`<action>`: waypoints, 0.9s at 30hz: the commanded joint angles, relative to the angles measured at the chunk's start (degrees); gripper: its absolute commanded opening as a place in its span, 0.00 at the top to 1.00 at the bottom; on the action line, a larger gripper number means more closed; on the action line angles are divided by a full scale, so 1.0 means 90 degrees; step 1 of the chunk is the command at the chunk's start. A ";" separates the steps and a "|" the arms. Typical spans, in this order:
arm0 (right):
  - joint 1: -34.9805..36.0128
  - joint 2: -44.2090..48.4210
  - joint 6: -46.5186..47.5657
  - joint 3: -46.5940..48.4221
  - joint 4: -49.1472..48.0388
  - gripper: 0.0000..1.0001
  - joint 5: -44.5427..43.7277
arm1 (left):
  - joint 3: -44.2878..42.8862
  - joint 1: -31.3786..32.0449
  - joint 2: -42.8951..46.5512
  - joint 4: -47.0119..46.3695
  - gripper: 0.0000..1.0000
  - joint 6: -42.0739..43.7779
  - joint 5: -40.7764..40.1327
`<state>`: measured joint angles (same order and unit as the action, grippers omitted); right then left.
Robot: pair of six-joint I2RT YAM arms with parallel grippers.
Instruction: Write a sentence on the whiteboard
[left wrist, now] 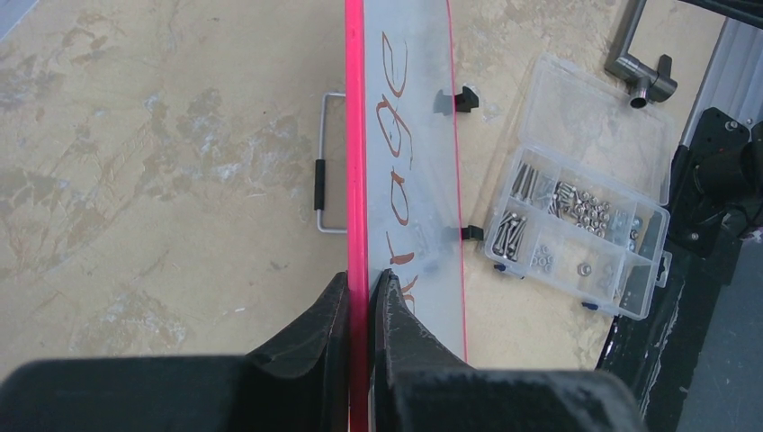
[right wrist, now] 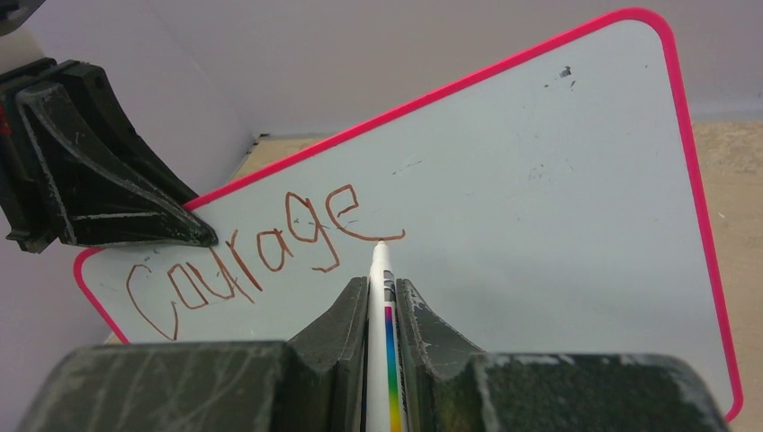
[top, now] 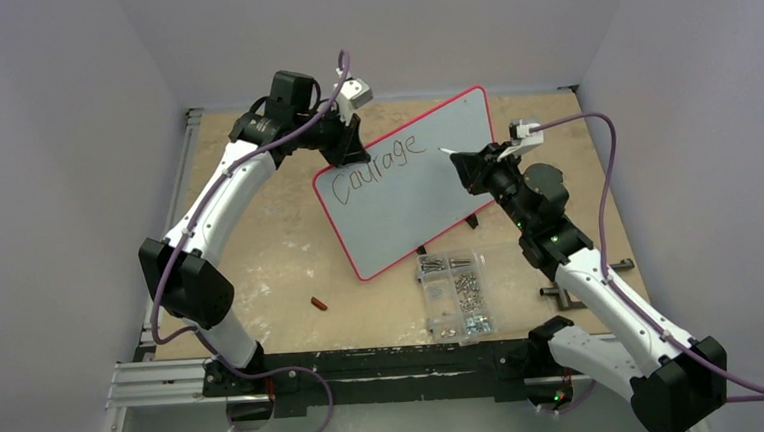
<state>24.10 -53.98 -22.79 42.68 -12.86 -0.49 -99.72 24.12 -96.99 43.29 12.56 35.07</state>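
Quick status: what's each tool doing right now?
Left tool: closed on the whiteboard edge.
Right tool: closed on a marker.

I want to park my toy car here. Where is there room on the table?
Bare table lies between the left arm and the whiteboard, and nearer the front between the small red piece and the screw box. The right side is crowded: right hand with marker, box, metal part.
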 commanded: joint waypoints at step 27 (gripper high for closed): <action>-0.0007 -0.1207 0.0467 0.0842 -0.1303 1.00 -0.0192 | -0.0036 0.0064 -0.0169 0.0541 1.00 0.0373 -0.0581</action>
<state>24.08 -63.88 -19.31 47.03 -21.21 -3.29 -100.07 24.12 -97.08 43.92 11.51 34.44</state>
